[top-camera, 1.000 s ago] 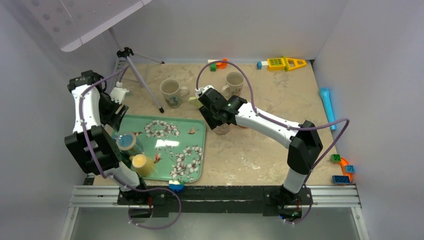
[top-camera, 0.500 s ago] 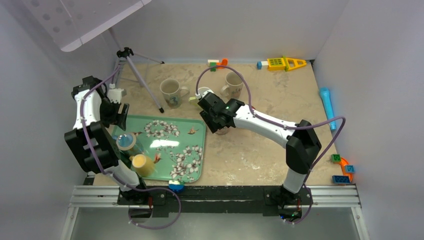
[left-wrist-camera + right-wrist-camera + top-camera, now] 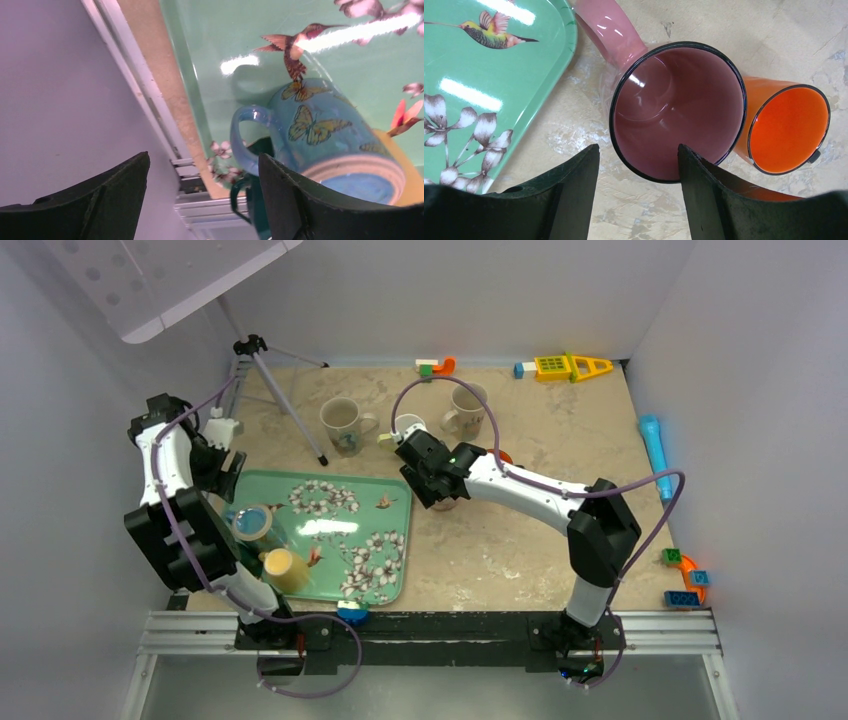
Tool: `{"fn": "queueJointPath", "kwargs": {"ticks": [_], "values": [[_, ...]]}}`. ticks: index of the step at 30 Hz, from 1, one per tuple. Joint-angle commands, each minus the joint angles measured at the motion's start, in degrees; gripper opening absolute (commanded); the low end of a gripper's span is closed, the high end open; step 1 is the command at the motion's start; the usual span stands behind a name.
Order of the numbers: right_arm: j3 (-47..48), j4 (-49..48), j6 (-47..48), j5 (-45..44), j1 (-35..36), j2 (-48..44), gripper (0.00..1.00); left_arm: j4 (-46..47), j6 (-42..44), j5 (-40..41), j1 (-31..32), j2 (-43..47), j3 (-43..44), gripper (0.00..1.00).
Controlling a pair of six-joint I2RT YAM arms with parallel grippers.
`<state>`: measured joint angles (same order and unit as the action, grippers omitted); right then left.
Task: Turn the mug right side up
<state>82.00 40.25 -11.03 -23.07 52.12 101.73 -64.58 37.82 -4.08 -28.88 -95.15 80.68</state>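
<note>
A pink mug [image 3: 674, 110] stands upright on the table, mouth up, beside the tray's right edge; in the top view only a bit of it [image 3: 446, 504] shows under my right arm. My right gripper [image 3: 638, 147] is open and empty just above its rim, also seen from the top [image 3: 432, 490]. A blue butterfly mug [image 3: 320, 130] sits on the green tray [image 3: 330, 540] with a tan-ringed end up [image 3: 253, 522]. My left gripper [image 3: 202, 157] is open and empty, raised near the left wall [image 3: 222, 462].
An orange cup [image 3: 789, 130] touches the pink mug's right side. Two white mugs [image 3: 343, 425] [image 3: 467, 405] and a tripod [image 3: 280, 390] stand behind. A yellow cup [image 3: 283, 568] lies on the tray. Toys [image 3: 560, 367] and a blue cylinder [image 3: 655, 455] line the edges.
My left gripper has moved only a little. My right gripper has shifted slightly over the pink mug, still open.
</note>
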Motion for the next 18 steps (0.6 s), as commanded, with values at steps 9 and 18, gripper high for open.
{"fn": "queueJointPath", "kwargs": {"ticks": [9, 18], "values": [[-1.1, 0.9, 0.2, -0.4, 0.4, 0.4, 0.61, -3.3, 42.9, -6.0, -0.8, 5.9, -3.6, 0.80], [-2.3, 0.8, -1.1, -0.5, 0.4, -0.1, 0.61, -2.3, 60.3, -1.3, 0.6, 5.4, -13.4, 0.81]]}}
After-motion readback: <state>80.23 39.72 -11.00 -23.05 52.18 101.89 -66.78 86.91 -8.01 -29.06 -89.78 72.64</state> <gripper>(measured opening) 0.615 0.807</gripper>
